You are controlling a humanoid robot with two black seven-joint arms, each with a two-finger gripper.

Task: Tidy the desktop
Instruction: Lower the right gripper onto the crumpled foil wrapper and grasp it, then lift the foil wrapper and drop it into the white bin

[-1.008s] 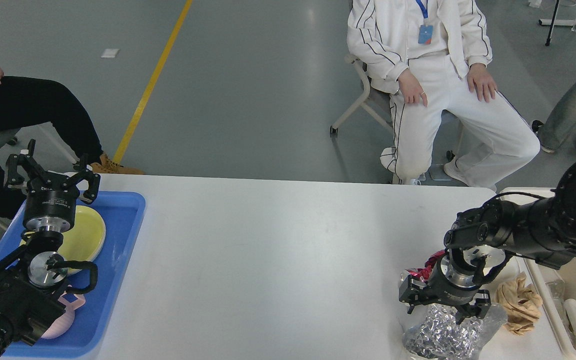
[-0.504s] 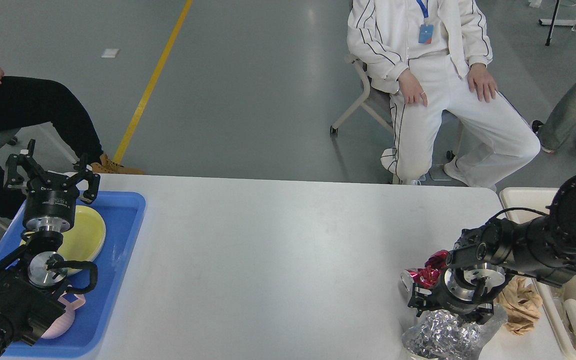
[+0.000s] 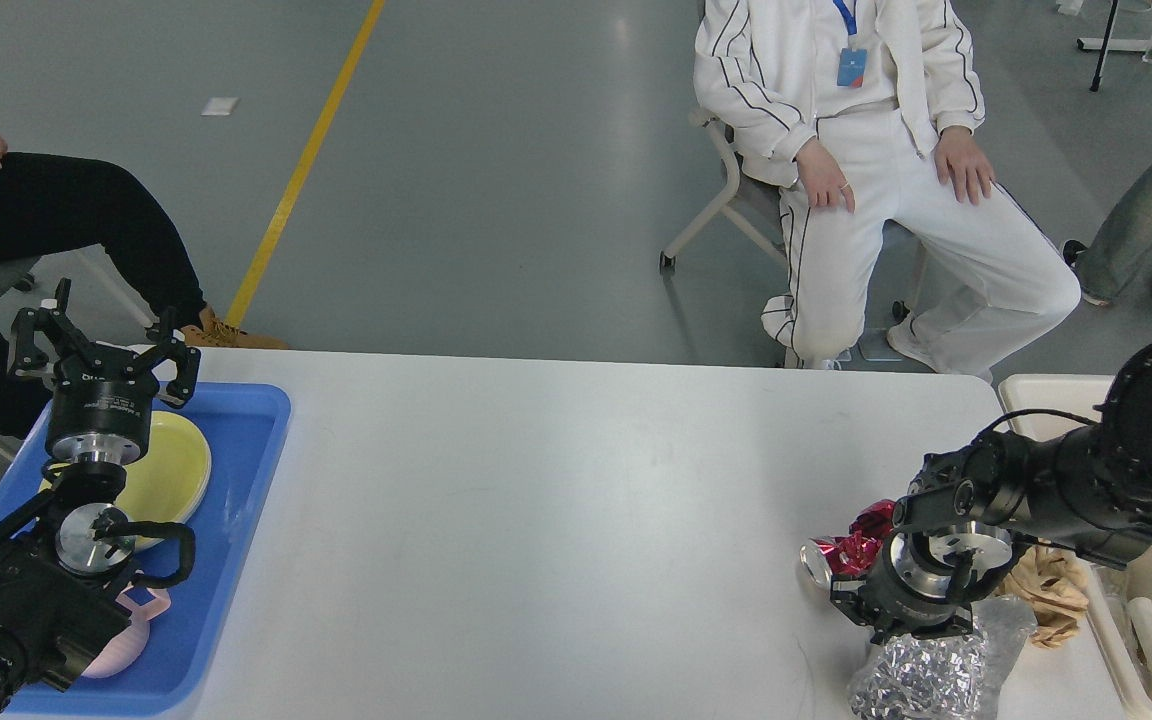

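The white desktop [image 3: 536, 520] fills the lower part of the head view. At its right front lies a crumpled silver foil bag [image 3: 926, 680]. My right gripper [image 3: 908, 628] points down into the bag's top, its fingers drawn in and sunk in the foil, apparently shut on it. A crushed red can [image 3: 851, 552] lies just left of the gripper, and a wad of tan paper [image 3: 1048, 592] lies to its right. My left gripper [image 3: 101, 345] is held level and open above the far end of a blue tray [image 3: 246, 480], holding nothing.
The blue tray holds a yellow plate [image 3: 176, 470] and a pink item [image 3: 131, 640]. A cream bin [image 3: 1036, 392] with cups and scraps stands off the desktop's right edge. A person in white [image 3: 866, 150] sits beyond the far edge, and another sits at far left.
My right gripper has sunk lower and shifted slightly right, and its fingers have drawn in from a wide spread. The foil bag has bunched up and shifted right. The left arm is still.
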